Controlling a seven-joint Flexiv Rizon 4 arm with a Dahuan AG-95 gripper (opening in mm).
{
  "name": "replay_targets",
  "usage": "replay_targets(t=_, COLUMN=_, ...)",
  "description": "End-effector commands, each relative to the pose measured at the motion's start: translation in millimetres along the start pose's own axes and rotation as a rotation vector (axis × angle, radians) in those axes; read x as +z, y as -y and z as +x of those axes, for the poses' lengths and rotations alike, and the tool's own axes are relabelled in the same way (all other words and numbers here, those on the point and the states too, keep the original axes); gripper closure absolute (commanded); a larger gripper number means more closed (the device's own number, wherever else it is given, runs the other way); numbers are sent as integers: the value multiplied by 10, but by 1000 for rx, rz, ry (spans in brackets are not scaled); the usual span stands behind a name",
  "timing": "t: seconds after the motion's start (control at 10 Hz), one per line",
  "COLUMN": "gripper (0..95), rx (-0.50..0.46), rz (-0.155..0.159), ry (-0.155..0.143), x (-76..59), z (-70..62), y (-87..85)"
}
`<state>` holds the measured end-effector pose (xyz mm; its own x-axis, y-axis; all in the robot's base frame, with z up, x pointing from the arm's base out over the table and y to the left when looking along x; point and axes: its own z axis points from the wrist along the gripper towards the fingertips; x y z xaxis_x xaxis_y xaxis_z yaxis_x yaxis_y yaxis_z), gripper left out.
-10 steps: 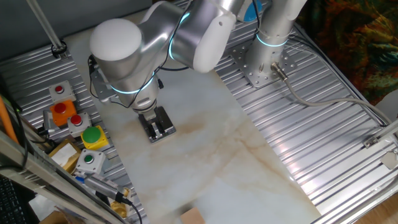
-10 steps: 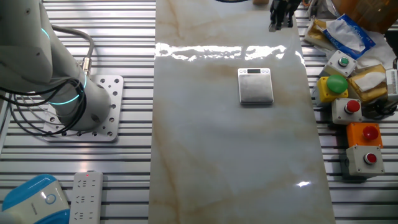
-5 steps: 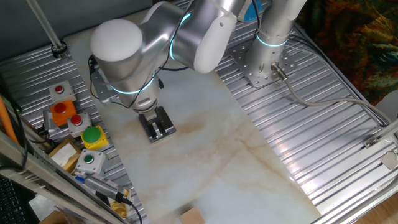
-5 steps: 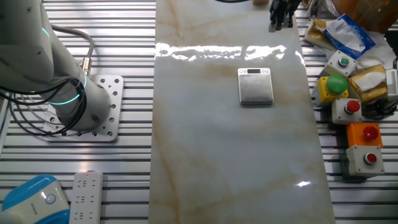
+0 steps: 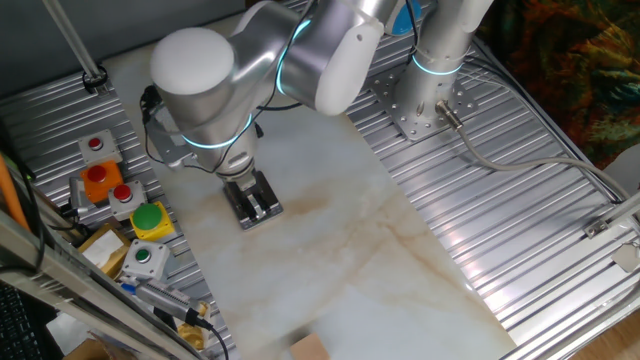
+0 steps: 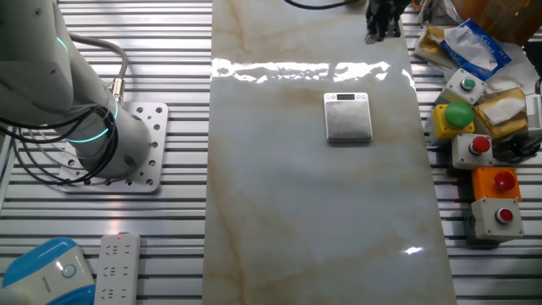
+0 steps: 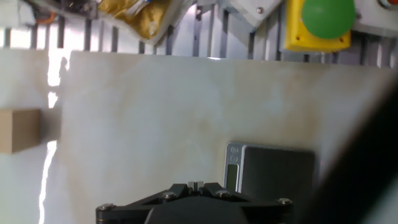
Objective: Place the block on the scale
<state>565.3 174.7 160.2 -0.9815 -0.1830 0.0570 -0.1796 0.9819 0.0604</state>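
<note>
The block [image 5: 310, 347], a small tan wooden cube, lies on the marble slab at the bottom edge of one fixed view. It also shows at the left edge of the hand view [image 7: 18, 130]. The scale [image 5: 250, 197] lies flat on the slab below the arm's big joints, and it is bare in the other fixed view [image 6: 349, 117] and in the hand view [image 7: 270, 173]. My gripper [image 7: 196, 185] is shut and empty, above the slab, near the scale and well apart from the block. It shows dark at the top edge of the other fixed view [image 6: 381, 19].
Push-button boxes line the slab's edge, among them a green button [image 5: 150, 218] [image 6: 457, 114] [image 7: 328, 17] and an orange box [image 6: 498, 182]. A yellowish box [image 5: 105, 250] lies by them. The arm's base [image 6: 127, 157] and a power strip [image 6: 118, 267] stand on the ribbed metal.
The arm's big joint has shifted slightly to the right in one fixed view. The block and the scale have not moved.
</note>
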Motion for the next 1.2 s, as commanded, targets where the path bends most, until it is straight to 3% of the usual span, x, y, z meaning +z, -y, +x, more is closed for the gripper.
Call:
replay_targets(t=0.1, gripper=950, rx=-146, rz=-9, ry=-10, x=0, z=3, y=-3)
replay_targets(t=1.2, gripper=950, rx=-175, rz=-11, ry=-13, x=38, z=34, y=-15)
